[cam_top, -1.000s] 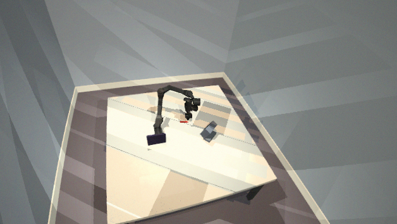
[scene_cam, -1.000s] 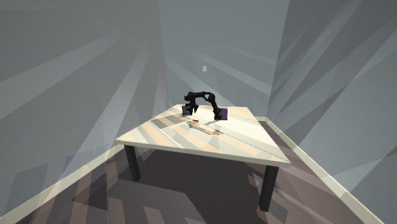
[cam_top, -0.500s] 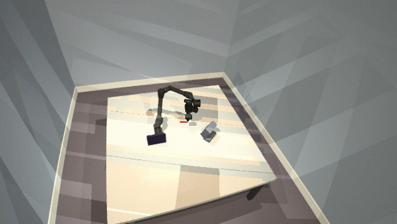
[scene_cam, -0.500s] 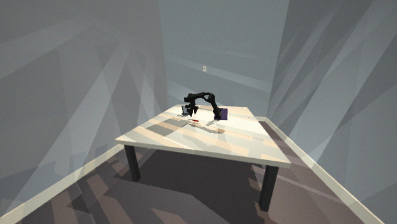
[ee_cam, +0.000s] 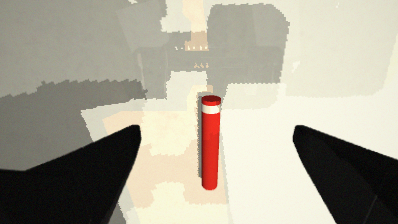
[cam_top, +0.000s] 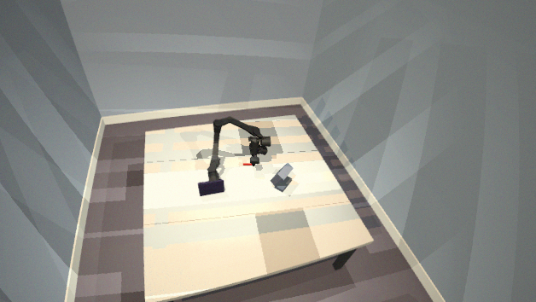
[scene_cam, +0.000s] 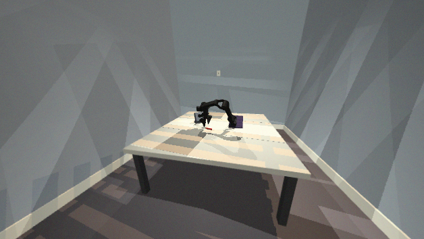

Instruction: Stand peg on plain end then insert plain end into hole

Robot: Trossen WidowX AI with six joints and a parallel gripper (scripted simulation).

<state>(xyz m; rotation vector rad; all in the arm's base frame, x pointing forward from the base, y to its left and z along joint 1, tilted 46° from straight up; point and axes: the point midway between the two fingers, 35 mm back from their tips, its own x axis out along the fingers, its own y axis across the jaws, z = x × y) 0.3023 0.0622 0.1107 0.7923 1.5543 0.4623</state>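
Note:
A red peg [cam_top: 247,164] [scene_cam: 208,128] [ee_cam: 210,145] lies flat on the table. In the wrist view its white-banded end points to the top of the picture and its plain end to the bottom. My gripper [scene_cam: 206,125] [ee_cam: 216,131] is open and empty, pointing down above the peg. In the wrist view the peg shows between the two wide-apart fingertips, without contact. The sloped panel [cam_top: 282,176] stands on the table to the lower right of the gripper in the top view; in the exterior view it is partly hidden behind the gripper. Its hole cannot be made out in these views.
The arm's dark purple base block [cam_top: 211,188] [scene_cam: 239,121] stands on the table [cam_top: 205,264] [scene_cam: 236,158]. The arm arches from there over to the peg. The panel is the one raised obstacle near the gripper. Broad shadows cross the table top.

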